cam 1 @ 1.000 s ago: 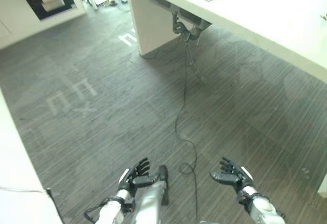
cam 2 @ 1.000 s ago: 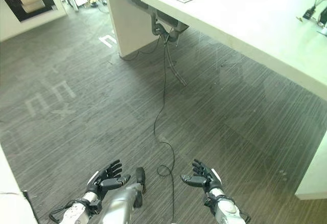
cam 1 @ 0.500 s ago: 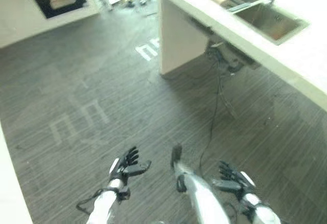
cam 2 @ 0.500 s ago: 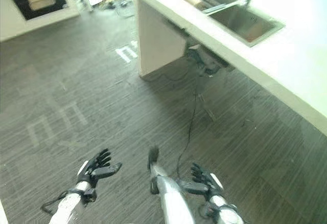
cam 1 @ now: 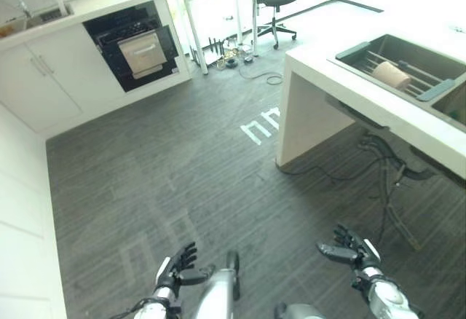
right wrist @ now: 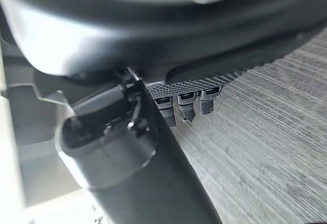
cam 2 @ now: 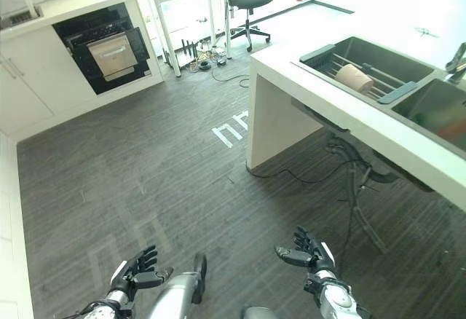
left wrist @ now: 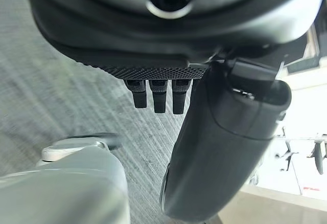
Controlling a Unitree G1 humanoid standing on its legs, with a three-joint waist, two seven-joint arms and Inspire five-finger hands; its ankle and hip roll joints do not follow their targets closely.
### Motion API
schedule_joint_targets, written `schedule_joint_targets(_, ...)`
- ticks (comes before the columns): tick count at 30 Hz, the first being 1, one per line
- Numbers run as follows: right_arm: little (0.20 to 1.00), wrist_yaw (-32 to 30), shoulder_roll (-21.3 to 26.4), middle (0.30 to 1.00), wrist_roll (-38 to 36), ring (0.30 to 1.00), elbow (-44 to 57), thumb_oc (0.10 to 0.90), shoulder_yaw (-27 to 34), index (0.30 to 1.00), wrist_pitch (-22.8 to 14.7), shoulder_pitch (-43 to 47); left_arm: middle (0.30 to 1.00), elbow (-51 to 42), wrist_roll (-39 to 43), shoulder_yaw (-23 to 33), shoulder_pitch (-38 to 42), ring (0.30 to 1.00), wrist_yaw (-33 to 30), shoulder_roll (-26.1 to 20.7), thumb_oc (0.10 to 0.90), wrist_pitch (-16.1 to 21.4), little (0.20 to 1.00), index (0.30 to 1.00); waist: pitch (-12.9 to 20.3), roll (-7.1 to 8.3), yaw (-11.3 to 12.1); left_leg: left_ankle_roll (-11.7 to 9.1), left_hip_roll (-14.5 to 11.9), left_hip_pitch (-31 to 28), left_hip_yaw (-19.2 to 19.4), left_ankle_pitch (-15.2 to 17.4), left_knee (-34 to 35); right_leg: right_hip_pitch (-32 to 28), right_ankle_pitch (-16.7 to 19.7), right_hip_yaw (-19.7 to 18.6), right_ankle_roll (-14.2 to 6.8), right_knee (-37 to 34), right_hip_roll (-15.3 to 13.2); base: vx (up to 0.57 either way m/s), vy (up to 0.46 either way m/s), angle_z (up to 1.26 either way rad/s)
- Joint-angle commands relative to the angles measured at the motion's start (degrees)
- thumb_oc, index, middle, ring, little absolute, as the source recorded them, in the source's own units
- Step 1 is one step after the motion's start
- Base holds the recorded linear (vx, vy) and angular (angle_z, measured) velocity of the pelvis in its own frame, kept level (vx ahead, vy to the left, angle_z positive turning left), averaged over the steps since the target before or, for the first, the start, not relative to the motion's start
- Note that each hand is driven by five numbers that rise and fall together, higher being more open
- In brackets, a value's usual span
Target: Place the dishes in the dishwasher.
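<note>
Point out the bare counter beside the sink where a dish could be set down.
The counter strip along the near edge in front of the sink is bare, down to its corner. The sink itself is crowded: a rack with a cup lying on it. Both hands, left hand and right hand, are open over bare floor.

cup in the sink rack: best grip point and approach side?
The beige cup lies on its side across the rack in the sink. Probably grip its round body across the width, coming from above; the sink walls block a side approach. Both the left robot hand and right robot hand are open.
</note>
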State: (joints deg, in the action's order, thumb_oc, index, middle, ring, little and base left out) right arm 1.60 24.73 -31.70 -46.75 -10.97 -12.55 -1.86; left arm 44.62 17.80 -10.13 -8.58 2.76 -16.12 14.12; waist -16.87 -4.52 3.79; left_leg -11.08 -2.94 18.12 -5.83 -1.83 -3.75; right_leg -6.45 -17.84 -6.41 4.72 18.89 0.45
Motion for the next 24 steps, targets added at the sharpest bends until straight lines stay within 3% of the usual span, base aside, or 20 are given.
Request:
schedule_joint_targets(1,0.9,-1.92,-0.63,0.9,0.4,0.9,3.56,0.8,1.36,0.9,-3.29,0.51,0.9,-6.85,-2.93,2.87,1.27,0.9,-0.73,-2.14,0.8,5.15,0.9,0.9,1.41,3.78,1.11,8.59,5.35,0.28,8.97,-1.65,-13.44,-3.55,3.3,8.26,-6.28,-1.71,0.71,0.39,0.232,-1.44)
schedule_joint_targets(2,0.9,-1.55,-1.09,0.9,-0.32,0.9,2.46,0.8,2.01,0.9,-2.67,0.53,0.9,-6.45,-4.05,2.89,1.45,0.9,-0.87,-2.52,0.8,4.68,0.9,0.9,1.97,3.75,0.59,11.51,6.37,-2.82,9.17,2.32,-13.44,-5.73,7.92,9.77,-7.96,-1.71,-0.14,0.37,0.234,-1.23)
schedule_joint_targets(3,0.9,-1.19,-1.34,0.9,-0.48,0.9,1.62,0.8,2.28,0.9,-2.7,0.54,0.9,-5.87,-4.19,2.55,1.69,0.9,-1.15,-2.76,0.8,4.7,0.9,0.9,2.13,3.51,0.21,12.77,6.63,-4.36,8.93,4.01,-13.44,-5.04,10.81,10.25,-9.01,0.97,-0.51,0.42,0.302,-0.71)
schedule_joint_targets(4,0.9,-0.56,-1.81,0.9,-0.24,0.9,0.19,0.8,2.7,0.9,-2.81,0.47,0.9,-4.68,-4.3,2.18,2.13,0.9,-1.37,-2.84,0.8,5.16,0.9,0.9,2.24,2.71,-0.33,14.19,6.59,-6.43,8.49,5.87,-13.44,-1.89,13.67,11.73,-10.25,9.16,-1.3,0.25,0.208,-0.8)
schedule_joint_targets(7,0.9,0.22,-2.83,0.9,3.02,0.9,-2.98,0.8,2.28,0.9,-3.8,0.68,0.9,-3.6,-3.11,1.63,2.74,0.9,-1.62,-3.6,0.8,5.57,0.9,0.9,2.13,0.58,-1.06,16.39,6.81,-10.59,6.65,8.7,-13.44,5.99,17.92,14.4,-12.05,24.95,-0.95,0.24,0.171,-0.55)
schedule_joint_targets(9,0.9,-0.56,-3.15,0.9,2.87,0.9,-4.37,0.8,1.98,0.9,-4.14,0.71,0.9,-3.66,-2.15,1.33,3.04,0.9,-1.54,-3.97,0.8,5.58,0.9,0.9,1.88,-0.08,-1.68,17.16,6.72,-12.64,6.61,9.76,-13.44,10.74,16.3,16.79,-11.27,29.81,-3.02,0.21,0.104,-0.37)
schedule_joint_targets(11,0.9,-1.33,-3.08,0.9,3.93,0.9,-6.03,0.8,2.15,0.9,-4.97,0.89,0.9,-3.84,-1.12,1.34,3.51,0.9,-2.21,-3.78,0.8,5.63,0.9,0.9,1.7,-1.08,-2.23,17.12,6.16,-14.51,6.53,11.06,-13.44,12.73,14.64,19.39,-10.32,25.56,-6.27,0.19,0.028,-0.5)
schedule_joint_targets(12,0.9,-1.33,-3.08,0.9,3.93,0.9,-6.03,0.8,2.15,0.9,-4.97,0.89,0.9,-3.84,-1.12,1.34,3.51,0.9,-2.21,-3.78,0.8,5.63,0.9,0.9,1.7,-1.08,-2.23,17.12,6.16,-14.51,6.53,11.06,-13.44,12.73,14.64,19.39,-10.32,25.56,-6.27,0.19,-0.099,-0.44)
schedule_joint_targets(13,0.9,-3.75,-2.77,0.9,6.21,0.9,-7.02,0.8,2.8,0.9,-6.44,1.01,0.9,-4.24,0.41,1.73,3.98,0.9,-2.22,-4.03,0.8,4.97,0.9,0.9,1.42,-1.32,-2.73,16.49,4.99,-15.52,7.47,11.94,-13.44,12.85,15.33,20.54,-10.21,18.01,-9.01,0.21,-0.19,-0.31)
schedule_joint_targets(14,0.9,-4.47,-2.58,0.9,7.1,0.9,-8.06,0.8,3.35,0.9,-6.35,1.2,0.9,-4.33,0.82,2.03,4.14,0.9,-2.42,-4.14,0.8,4.92,0.9,0.9,1.01,-0.9,-2.78,16.0,4.52,-16.65,8.26,12.98,-13.44,12.43,16.79,20.36,-10.71,12.14,-11.52,0.28,-0.3,-0.23)
schedule_joint_targets(17,0.9,-6.71,-2.55,0.9,10.78,0.9,-11.6,0.8,4.59,0.9,-4.93,2.21,0.9,-3.96,1.08,2.08,4.47,0.9,-3.34,-3.69,0.8,5.35,0.9,0.9,1.49,-0.06,-2.7,14.11,2.77,-17.6,9.26,14.65,-13.44,9.86,18.91,19.47,-12.53,-1.62,-15.6,0.21,-0.393,-0.57)
schedule_joint_targets(19,0.9,-7.78,-3.23,0.9,12.65,0.9,-15.27,0.8,6.09,0.9,-5.8,2.24,0.9,-2.46,0.57,1.96,4.6,0.9,-3.89,-3.15,0.8,5.76,0.9,0.9,1.81,1.05,-2.75,12.81,1.18,-18.32,9.42,15.41,-13.44,10.23,18.37,16.18,-14.45,-1.71,-18.63,0.22,-0.584,-0.55)
schedule_joint_targets(20,0.9,-7.59,-3.64,0.9,13.01,0.9,-16.33,0.8,6.75,0.9,-6.44,2.07,0.9,-1.61,0.45,1.88,4.67,0.9,-4.05,-3.07,0.8,5.51,0.9,0.9,1.99,1.06,-2.92,12.05,-0.62,-18.61,9.21,15.28,-13.44,9.82,18.76,15.37,-15.23,-1.71,-19.14,0.2,-0.667,0.01)
schedule_joint_targets(21,0.9,-7.1,-4.12,0.9,13.38,0.9,-16.88,0.8,7.06,0.9,-7.29,1.82,0.9,-0.72,1.3,1.61,4.95,0.9,-5.17,-2.83,0.8,5.35,0.9,0.9,2.1,1.05,-3.44,11.06,-3.07,-18.64,8.27,14.75,-13.44,9.42,15.8,14.46,-15.74,-1.71,-17.73,0.18,-0.738,-0.03)
schedule_joint_targets(24,0.9,-5.7,-4.56,0.9,13.6,0.9,-17.67,0.8,6.3,0.9,-8.32,1.67,0.9,2.07,2.93,2.75,5.08,0.9,-6.61,-2.31,0.8,4.89,0.9,0.9,2.24,1.7,-3.82,8.86,-7.42,-18.38,7.61,13.12,-13.44,9.55,10.89,14.62,-14.19,-0.17,-14.72,0.06,-0.693,-0.01)
